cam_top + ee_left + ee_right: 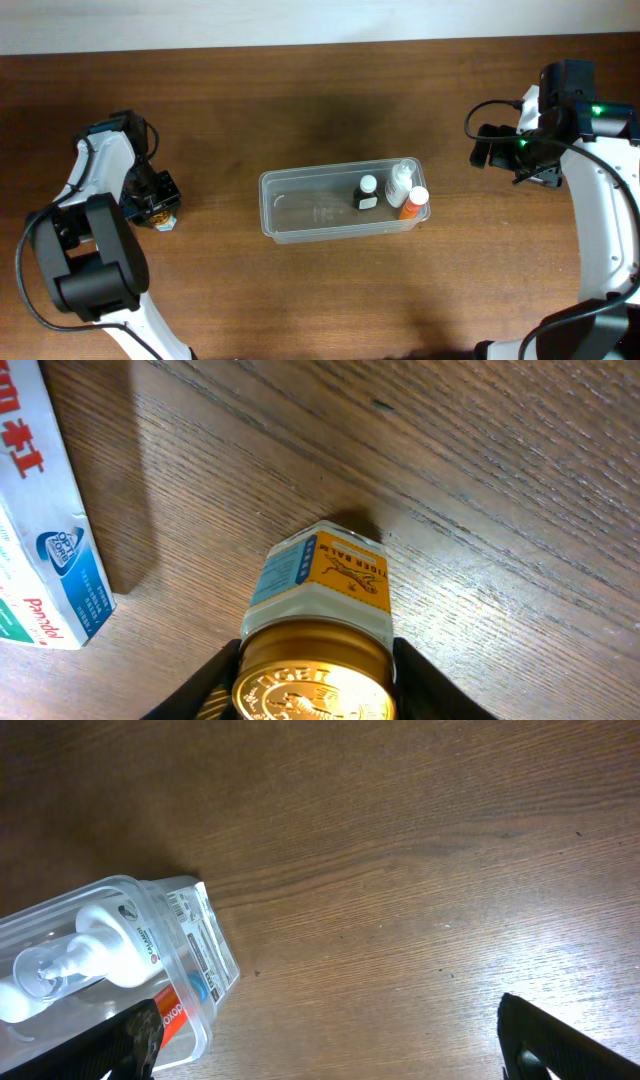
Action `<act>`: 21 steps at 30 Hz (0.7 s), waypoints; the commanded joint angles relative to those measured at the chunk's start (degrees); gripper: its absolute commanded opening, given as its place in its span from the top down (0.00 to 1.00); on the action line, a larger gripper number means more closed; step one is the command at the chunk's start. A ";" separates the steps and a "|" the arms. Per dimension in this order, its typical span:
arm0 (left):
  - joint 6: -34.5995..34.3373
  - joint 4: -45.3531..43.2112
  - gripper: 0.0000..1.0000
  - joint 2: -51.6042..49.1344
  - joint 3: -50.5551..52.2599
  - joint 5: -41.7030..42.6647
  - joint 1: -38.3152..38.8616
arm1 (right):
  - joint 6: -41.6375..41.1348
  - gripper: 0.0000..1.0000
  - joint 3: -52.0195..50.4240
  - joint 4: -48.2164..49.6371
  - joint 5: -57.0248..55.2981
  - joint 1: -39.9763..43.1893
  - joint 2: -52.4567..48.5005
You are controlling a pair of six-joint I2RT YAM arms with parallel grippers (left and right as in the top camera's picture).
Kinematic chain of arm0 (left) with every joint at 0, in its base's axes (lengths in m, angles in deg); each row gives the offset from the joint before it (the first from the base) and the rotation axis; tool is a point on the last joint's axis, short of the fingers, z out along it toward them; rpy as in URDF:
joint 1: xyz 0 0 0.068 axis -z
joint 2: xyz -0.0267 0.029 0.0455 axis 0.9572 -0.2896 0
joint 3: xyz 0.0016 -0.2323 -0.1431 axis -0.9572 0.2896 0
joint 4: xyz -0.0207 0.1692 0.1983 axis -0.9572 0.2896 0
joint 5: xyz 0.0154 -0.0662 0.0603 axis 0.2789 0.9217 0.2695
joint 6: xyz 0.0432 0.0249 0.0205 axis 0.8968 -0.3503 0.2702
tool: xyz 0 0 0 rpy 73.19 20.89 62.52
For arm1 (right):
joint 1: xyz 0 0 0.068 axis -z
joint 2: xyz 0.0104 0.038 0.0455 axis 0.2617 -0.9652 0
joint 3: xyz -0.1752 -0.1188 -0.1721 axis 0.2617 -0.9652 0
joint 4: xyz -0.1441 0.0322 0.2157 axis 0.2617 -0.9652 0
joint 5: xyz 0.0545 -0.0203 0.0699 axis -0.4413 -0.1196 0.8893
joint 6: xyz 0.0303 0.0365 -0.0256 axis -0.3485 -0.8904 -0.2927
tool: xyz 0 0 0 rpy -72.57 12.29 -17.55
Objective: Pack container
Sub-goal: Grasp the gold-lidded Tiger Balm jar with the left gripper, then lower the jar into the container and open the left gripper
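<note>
The clear plastic container lies in the middle of the table. At its right end it holds a small dark bottle, a white bottle and an orange bottle. Its corner also shows in the right wrist view. My left gripper is at the far left of the table, shut on a small gold-lidded jar with an orange label, which rests on the wood. My right gripper is open and empty, to the right of the container.
A white, blue and green box lies just left of the jar in the left wrist view. The right arm hangs over the table's far right side.
</note>
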 commanded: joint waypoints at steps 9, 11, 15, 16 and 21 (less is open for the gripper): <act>-0.17 0.50 0.73 0.07 0.20 0.46 0.35 | 0.07 0.01 -0.37 0.00 0.28 0.15 -0.26; -0.20 0.66 0.73 0.92 -0.39 0.46 1.22 | 0.07 0.01 -0.37 0.00 0.28 0.13 -0.26; -0.20 2.10 0.73 4.52 -3.52 0.48 4.09 | 0.09 0.01 -0.37 0.00 0.28 0.13 -0.26; -0.20 2.82 0.73 5.84 -4.74 0.48 5.18 | 0.07 0.01 -0.37 0.00 0.28 0.13 -0.26; -0.13 5.40 0.73 13.31 -10.73 1.81 12.83 | 0.07 0.01 -0.37 0.02 0.28 0.13 -0.26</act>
